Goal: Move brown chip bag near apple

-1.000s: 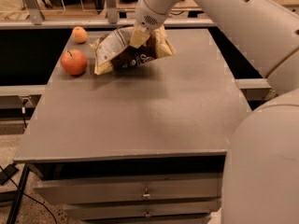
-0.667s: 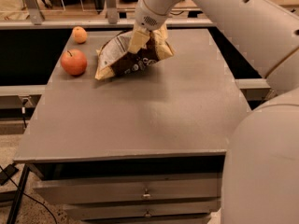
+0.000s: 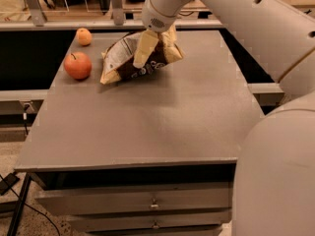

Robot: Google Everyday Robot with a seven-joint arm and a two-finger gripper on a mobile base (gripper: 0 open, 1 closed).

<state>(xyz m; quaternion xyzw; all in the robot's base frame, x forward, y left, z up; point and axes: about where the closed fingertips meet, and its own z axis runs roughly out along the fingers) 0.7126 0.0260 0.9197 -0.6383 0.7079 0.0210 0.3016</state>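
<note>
The brown chip bag (image 3: 129, 62) lies tilted at the back middle of the grey table (image 3: 147, 122). Its white label panel faces left and its lower left corner touches the tabletop. My gripper (image 3: 147, 47) comes down from the white arm at the top and is open at the bag's upper middle, with one tan finger (image 3: 142, 50) showing across the bag's front. The red-orange apple (image 3: 78, 65) with a dark stem stands on the table a short gap to the left of the bag's lower corner.
A smaller, paler yellow-orange fruit (image 3: 84, 36) sits behind the apple near the table's back left corner. A rail with metal posts (image 3: 116, 6) runs behind the table. My white arm and body (image 3: 275, 132) fill the right side. Drawers (image 3: 147, 203) sit under the table front.
The gripper has hardly moved and the bag has come slightly lower, and the bag's left corner now rests on the table. The apple and the small fruit have not moved.
</note>
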